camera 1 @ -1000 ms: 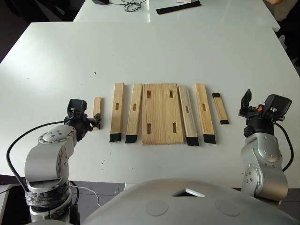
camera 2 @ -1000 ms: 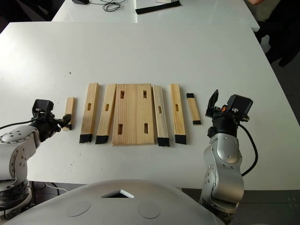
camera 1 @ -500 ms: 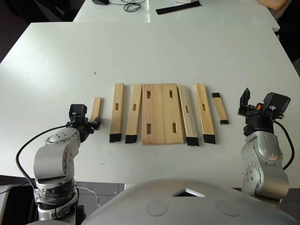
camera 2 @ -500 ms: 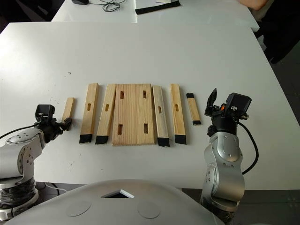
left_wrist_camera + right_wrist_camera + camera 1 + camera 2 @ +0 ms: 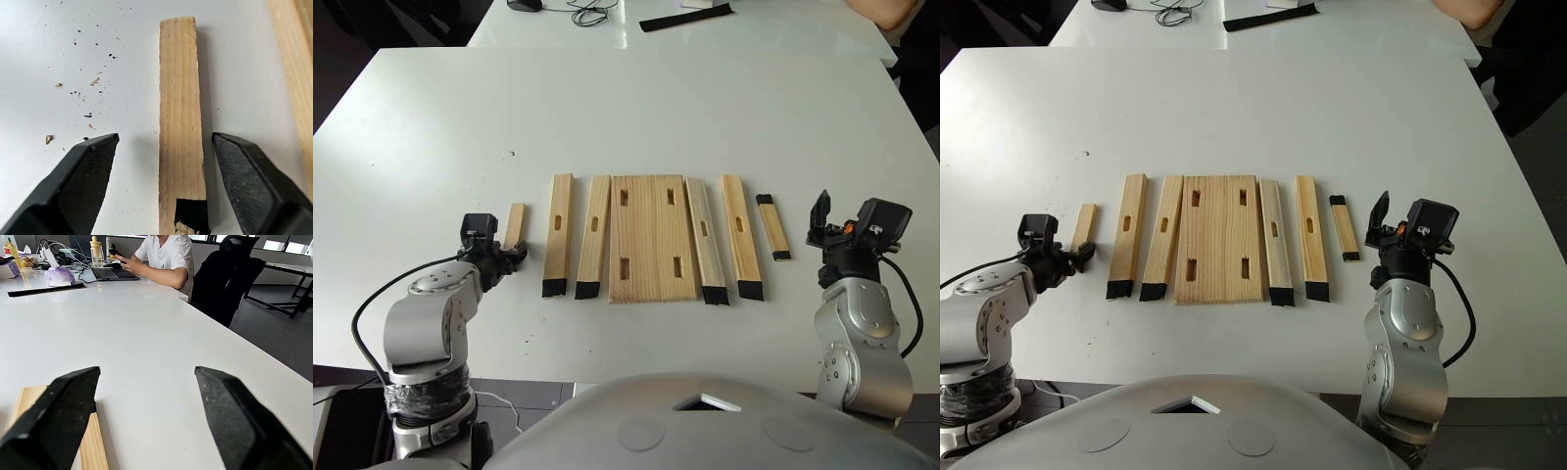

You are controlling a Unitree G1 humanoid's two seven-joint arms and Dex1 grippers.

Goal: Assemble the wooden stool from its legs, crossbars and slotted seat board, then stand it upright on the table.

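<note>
The white worktop (image 5: 636,108) carries the stool parts flat in one row. The slotted seat board (image 5: 651,238) lies in the middle, with two slotted legs (image 5: 558,233) along each of its long sides. A short crossbar lies at either end of the row.

The left pincer (image 5: 164,188) is low over the surface, its fingers spread to either side of the left crossbar (image 5: 178,122) near that piece's black-tipped end, not touching it. Wood crumbs (image 5: 88,93) and dark specks dot the worktop beside it.

The right pincer (image 5: 146,416) is also spread, and is just to the right of the right crossbar (image 5: 772,226).

Behind, a second worktop (image 5: 783,24) holds cables (image 5: 587,12) and a black strip (image 5: 685,17). A black chair (image 5: 234,269) stands off to the side.
</note>
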